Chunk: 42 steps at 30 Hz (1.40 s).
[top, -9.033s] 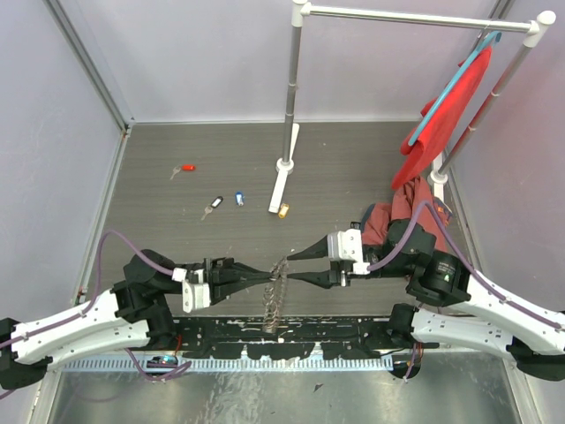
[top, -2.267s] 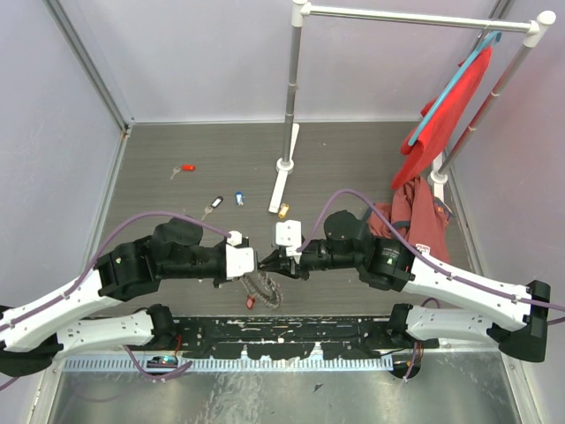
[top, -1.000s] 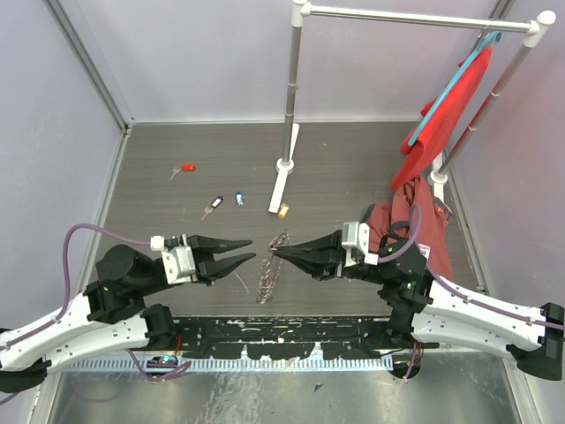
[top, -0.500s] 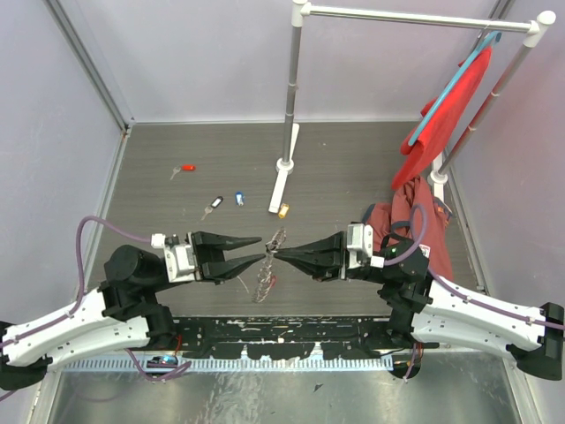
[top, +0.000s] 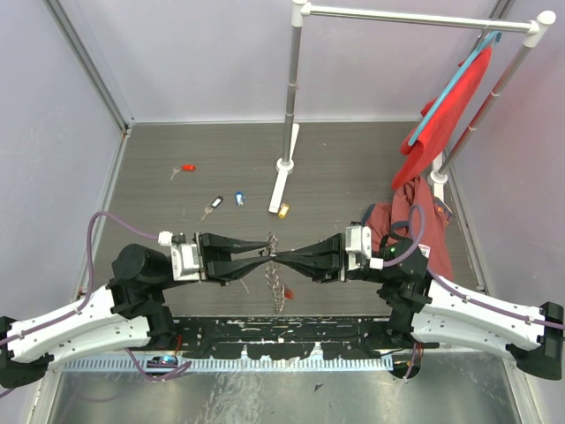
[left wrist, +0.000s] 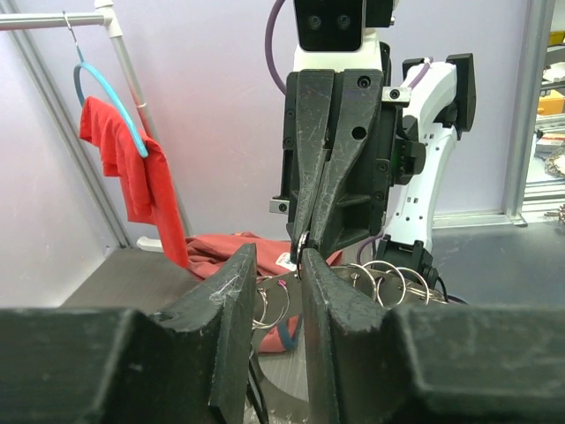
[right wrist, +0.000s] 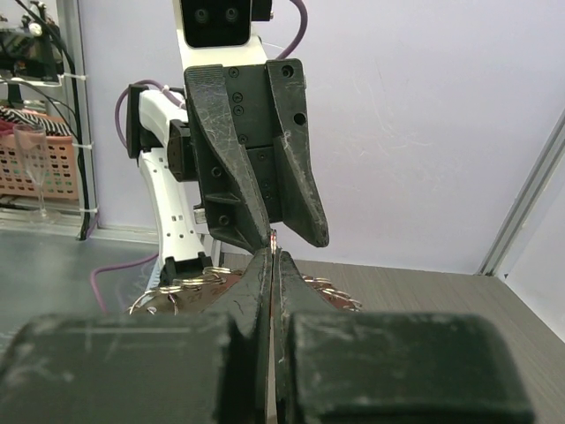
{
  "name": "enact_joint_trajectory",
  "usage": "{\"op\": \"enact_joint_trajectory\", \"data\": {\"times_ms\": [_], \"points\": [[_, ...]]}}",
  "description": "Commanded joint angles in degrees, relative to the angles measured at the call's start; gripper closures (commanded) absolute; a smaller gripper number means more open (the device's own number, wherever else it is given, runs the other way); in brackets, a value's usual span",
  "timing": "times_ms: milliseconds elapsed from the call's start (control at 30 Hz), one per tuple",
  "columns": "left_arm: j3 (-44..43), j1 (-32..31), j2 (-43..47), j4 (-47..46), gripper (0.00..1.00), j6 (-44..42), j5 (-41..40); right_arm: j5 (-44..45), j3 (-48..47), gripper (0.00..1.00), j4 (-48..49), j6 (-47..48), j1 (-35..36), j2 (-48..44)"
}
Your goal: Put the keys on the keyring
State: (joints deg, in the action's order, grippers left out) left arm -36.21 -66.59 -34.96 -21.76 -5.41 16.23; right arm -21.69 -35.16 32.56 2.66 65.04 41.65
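Observation:
The keyring [top: 280,284], fringed with small silvery rings, hangs high over the table between my two grippers. My right gripper [top: 276,254] is shut on its top edge; in the right wrist view [right wrist: 273,256] the jaws pinch the thin metal. My left gripper [top: 267,253] is open, its tips meeting the right gripper's tips. In the left wrist view [left wrist: 276,265] its fingers [left wrist: 231,291] stand apart on either side of the ring [left wrist: 303,243]. The keys lie on the table further back: red [top: 187,168], black [top: 216,203], blue [top: 238,199], yellow [top: 283,210].
A white clothes rack stands at the back on its base [top: 285,163]. A red garment [top: 450,106] hangs from it on a blue hanger. A red cloth heap [top: 410,216] lies by the right arm. A black rail [top: 282,331] runs along the near edge.
My left gripper has moved right until its tips meet the right gripper's. The keyring has swung from slanting left to hanging beneath the meeting tips.

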Motion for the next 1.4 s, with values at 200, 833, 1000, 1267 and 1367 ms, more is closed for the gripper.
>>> {"op": "enact_joint_trajectory", "data": {"times_ms": [200, 833, 1000, 1267, 1367], "points": [[1.5, 0.0, 0.2, -2.9, 0.67, 1.4, 0.2, 0.0, -2.9, 0.99, 5.5, 0.2, 0.1, -1.5], [1.4, 0.0, -0.9, -4.7, 0.73, 2.7, 2.3, 0.2, -3.0, 0.99, 4.7, 0.3, 0.1, -2.1], [1.3, 0.0, -1.3, -4.8, 0.75, 3.0, 3.0, 0.2, -3.1, 0.99, 4.6, 0.3, 0.1, -1.8], [1.0, -0.1, -1.4, -5.3, 0.80, 3.2, 3.6, 0.3, -3.1, 0.99, 3.8, 0.7, 0.1, -1.4], [1.1, 0.0, -1.4, -5.4, 0.81, 3.2, 3.8, 0.3, -3.2, 0.99, 3.6, 0.8, 0.1, -1.2]]}}
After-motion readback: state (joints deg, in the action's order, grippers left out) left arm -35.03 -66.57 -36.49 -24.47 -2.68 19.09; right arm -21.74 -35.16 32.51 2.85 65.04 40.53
